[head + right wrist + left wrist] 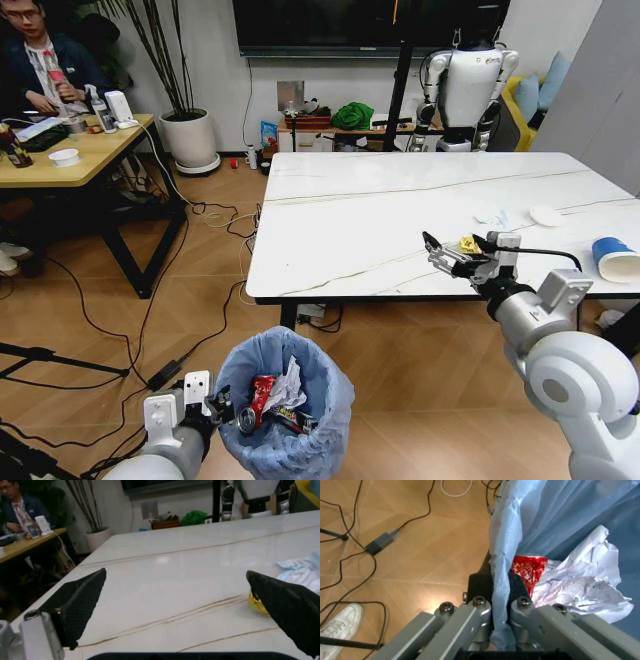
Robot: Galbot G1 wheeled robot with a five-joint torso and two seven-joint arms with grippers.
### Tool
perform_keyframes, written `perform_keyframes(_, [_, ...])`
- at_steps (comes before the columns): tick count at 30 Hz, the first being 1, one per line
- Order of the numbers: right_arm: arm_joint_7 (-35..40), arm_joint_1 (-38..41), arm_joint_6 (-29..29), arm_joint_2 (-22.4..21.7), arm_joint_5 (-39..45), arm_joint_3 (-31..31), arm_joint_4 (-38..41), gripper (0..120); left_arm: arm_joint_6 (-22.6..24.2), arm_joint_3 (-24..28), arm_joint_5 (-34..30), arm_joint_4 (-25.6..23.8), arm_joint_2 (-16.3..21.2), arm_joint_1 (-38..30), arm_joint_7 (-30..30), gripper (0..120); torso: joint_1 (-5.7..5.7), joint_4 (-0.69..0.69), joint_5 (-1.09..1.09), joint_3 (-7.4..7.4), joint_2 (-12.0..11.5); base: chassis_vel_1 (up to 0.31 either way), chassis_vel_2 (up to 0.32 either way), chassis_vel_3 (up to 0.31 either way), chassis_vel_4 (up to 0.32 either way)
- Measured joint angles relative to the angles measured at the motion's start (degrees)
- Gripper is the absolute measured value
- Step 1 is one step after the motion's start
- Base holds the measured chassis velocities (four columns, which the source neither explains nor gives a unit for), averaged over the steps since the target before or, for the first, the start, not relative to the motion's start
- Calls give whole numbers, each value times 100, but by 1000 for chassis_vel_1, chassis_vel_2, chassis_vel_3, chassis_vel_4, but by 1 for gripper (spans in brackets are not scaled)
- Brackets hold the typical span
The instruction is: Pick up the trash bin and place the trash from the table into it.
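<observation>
The trash bin (300,440) with its light blue liner hangs low in front of me, and my left gripper (218,405) is shut on its left rim. The left wrist view shows the fingers (479,603) clamping the liner (501,555), with a red can (529,568) and crumpled white tissue (585,583) inside. My right gripper (458,250) is open just above the table (380,200), near its front edge. A yellow wrapper (468,243) (255,600) lies beside one of the pads (287,603). Tissues (492,215), a white lid (546,215) and a blue-white cup (615,258) lie farther right.
A yellow-wood desk (70,160) stands to the left with a person seated behind it. Cables (110,330) and a power brick (381,542) lie on the wooden floor. A potted plant (190,135) and another robot (468,90) stand at the back.
</observation>
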Motion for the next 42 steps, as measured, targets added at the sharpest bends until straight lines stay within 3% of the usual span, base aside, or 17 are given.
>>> perform_keyframes(42, [-48,-265,46,141,-108,238,103,100,0,33,223,-117,-34,190,72,0,0,1,1,0,0,-85,-84,84,84])
